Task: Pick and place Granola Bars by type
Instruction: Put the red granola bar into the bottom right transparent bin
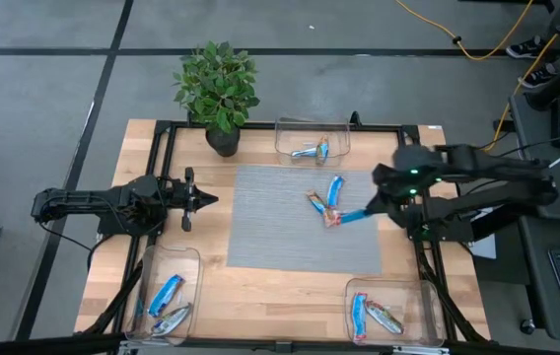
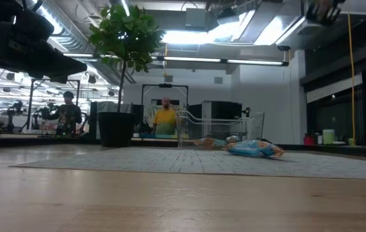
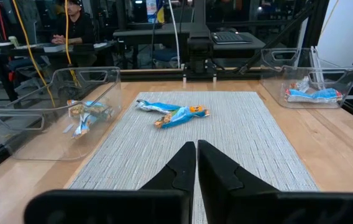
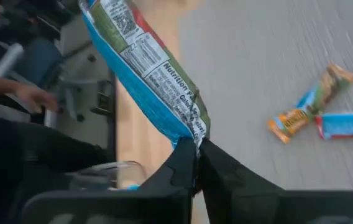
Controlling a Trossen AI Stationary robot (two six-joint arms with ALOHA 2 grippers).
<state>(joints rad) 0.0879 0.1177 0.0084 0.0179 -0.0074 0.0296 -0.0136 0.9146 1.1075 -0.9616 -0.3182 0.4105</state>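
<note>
The right claw (image 4: 196, 146) is clamped on the end of a blue granola bar (image 4: 145, 68), its two fingers pressed together on the crimped edge of the wrapper, and the bar sticks out ahead of the claw with its nutrition label showing. In the high view this claw (image 1: 371, 210) hangs over the right edge of the grey mat (image 1: 270, 232), and the held bar (image 1: 352, 216) reaches from the claw toward the mat's middle. Just beyond the held bar's far end lie the loose bars on the mat (image 1: 325, 200): a blue one and an orange-ended one, touching each other in a small cluster. The left claw (image 3: 196, 163) has its fingers together on nothing and waits over the left side of the desk (image 1: 260, 296), near the mat's left edge and well apart from the cluster, which lies straight ahead of it across the mat. Three clear bins sit around the mat. The far bin (image 1: 312, 143), beyond the right claw beside the potted plant (image 1: 218, 89), holds blue and silver wrapped bars. The near right bin (image 1: 390, 308), on the near side of the right claw, holds a blue bar and a silver one. The near left bin (image 1: 169, 301), on the near side of the left claw, holds a blue bar and a silver one too.
</note>
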